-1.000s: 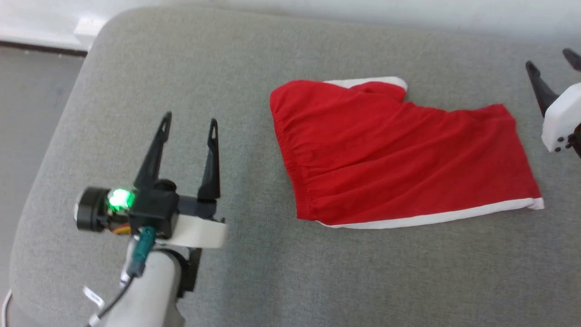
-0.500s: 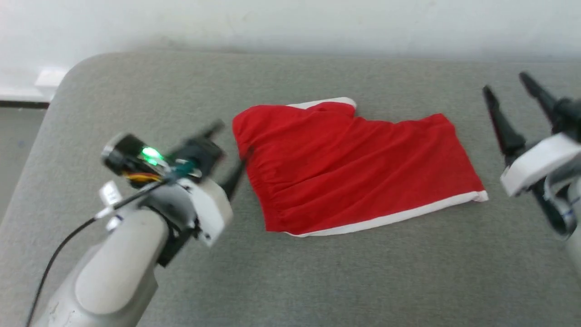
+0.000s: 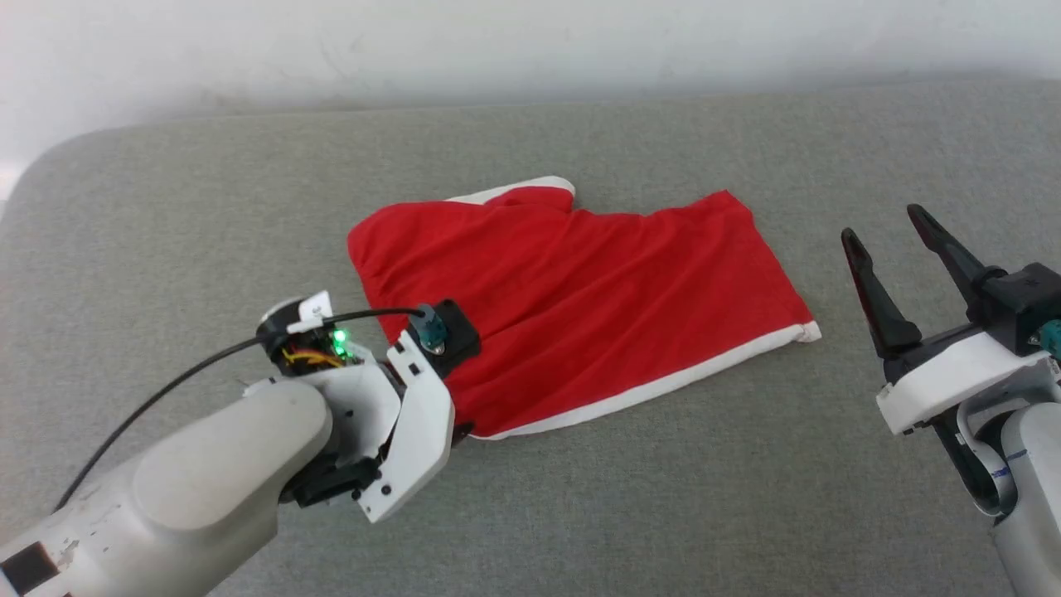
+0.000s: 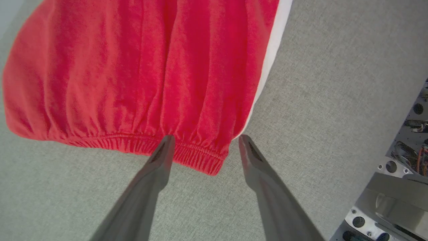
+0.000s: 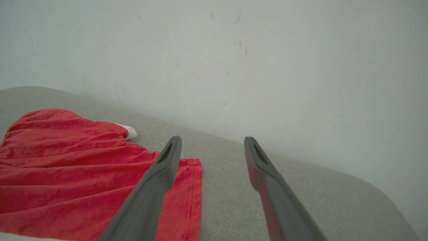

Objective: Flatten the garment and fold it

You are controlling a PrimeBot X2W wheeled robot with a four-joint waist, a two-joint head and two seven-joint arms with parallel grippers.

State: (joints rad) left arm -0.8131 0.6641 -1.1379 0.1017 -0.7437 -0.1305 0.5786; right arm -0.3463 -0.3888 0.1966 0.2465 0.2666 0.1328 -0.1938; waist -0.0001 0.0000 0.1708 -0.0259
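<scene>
The garment point(image 3: 580, 290) is bright red with a white stripe along its near edge. It lies flattened on the grey cushion, gathered waistband to the left. My left wrist point(image 3: 414, 398) hangs over the waistband's near corner and hides its own fingers in the head view. In the left wrist view the left gripper point(image 4: 204, 140) is open, its tips straddling that waistband corner of the garment point(image 4: 133, 73) without pinching it. My right gripper point(image 3: 883, 224) stands open just right of the hem, off the cloth. In the right wrist view the right gripper point(image 5: 212, 142) is empty, with the garment point(image 5: 67, 174) at its left.
A grey padded cushion point(image 3: 630, 506) carries everything, with a rounded corner at the far left. A white wall point(image 3: 530, 41) runs close behind it. Parts of my own base point(image 4: 398, 187) show beside the cushion's edge in the left wrist view.
The head camera has shifted. My left gripper has moved from the bare cushion left of the garment onto the waistband's near corner, tipped downward. The garment lies as before.
</scene>
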